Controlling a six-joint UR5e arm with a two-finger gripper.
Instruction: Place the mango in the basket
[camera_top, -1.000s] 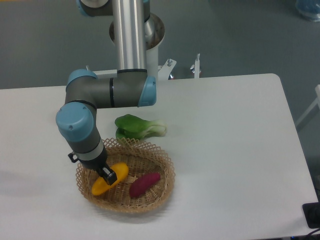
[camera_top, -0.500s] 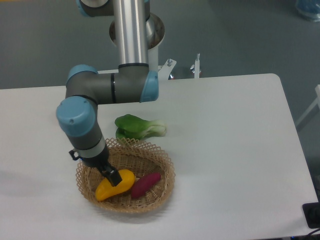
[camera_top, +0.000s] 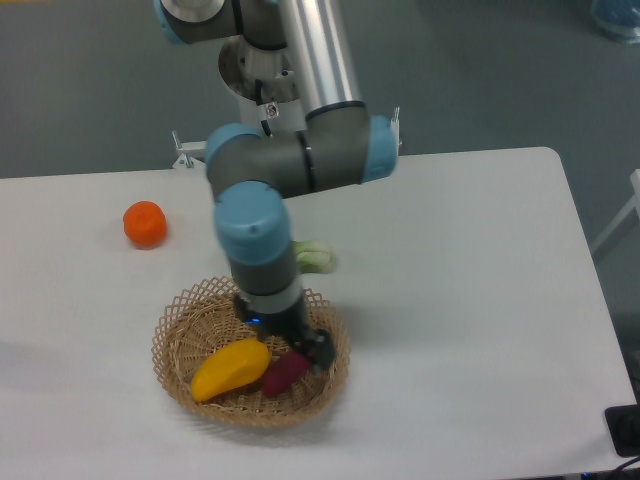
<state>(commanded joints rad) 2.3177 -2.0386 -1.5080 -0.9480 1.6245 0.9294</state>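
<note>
The yellow-orange mango (camera_top: 230, 368) lies inside the round wicker basket (camera_top: 175, 318), in its left half, free of the gripper. My gripper (camera_top: 315, 350) hangs low over the basket's right side, just right of the mango and above a purple sweet potato (camera_top: 283, 373). Its dark fingers look open and hold nothing. The wrist hides the back of the basket.
An orange tangerine (camera_top: 145, 224) sits on the white table to the left, behind the basket. A green bok choy (camera_top: 315, 257) lies just behind the basket, mostly hidden by my arm. The table's back edge runs in front of the arm's base.
The gripper has let go of the mango, which now rests in the basket. The arm has swung right across the basket, uncovering the tangerine and covering the bok choy.
</note>
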